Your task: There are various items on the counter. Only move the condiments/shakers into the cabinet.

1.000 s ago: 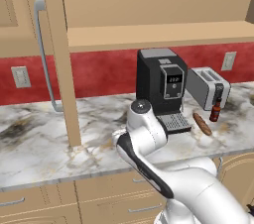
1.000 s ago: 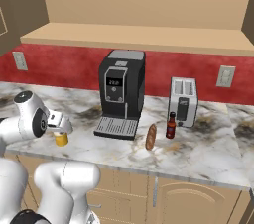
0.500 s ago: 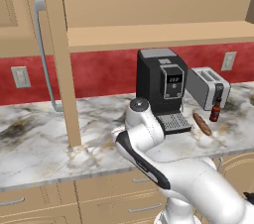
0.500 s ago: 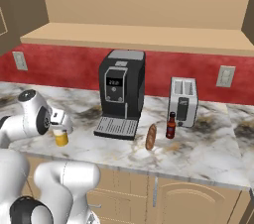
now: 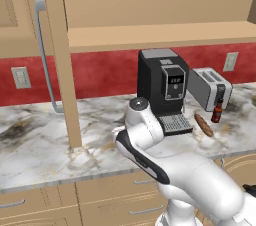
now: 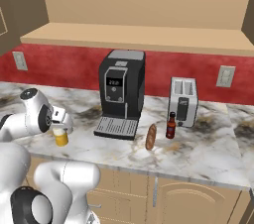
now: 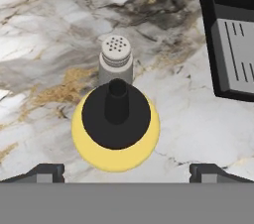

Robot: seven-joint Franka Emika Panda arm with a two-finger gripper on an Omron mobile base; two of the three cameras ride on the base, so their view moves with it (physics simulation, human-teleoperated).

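Yellow squeeze bottle stands upright on the counter, seen from straight above in the hand view: black shoulder and nozzle in the centre, yellow body showing as a ring around it. In the right base view the same bottle sits close to the front edge of the counter, toward its left end, left of the coffee machine's drip tray.

Grey shaker stands upright just beyond the bottle in the hand view, perforated top visible; whether the two touch cannot be told.

Gripper hangs directly over the bottle, jaws spread to their widest, one dark fingertip on each side of the bottle and clear of it. Nothing is held.

Black coffee machine stands at the middle of the counter against the red back wall. Brown baguette lies on the counter right of the drip tray. Dark red sauce bottle stands upright just right of the baguette, in front of the silver toaster.

Upper cabinet is open above the counter, its wooden shelf bare; its door stands swung out at the left in the left base view, with a long grey bar handle.
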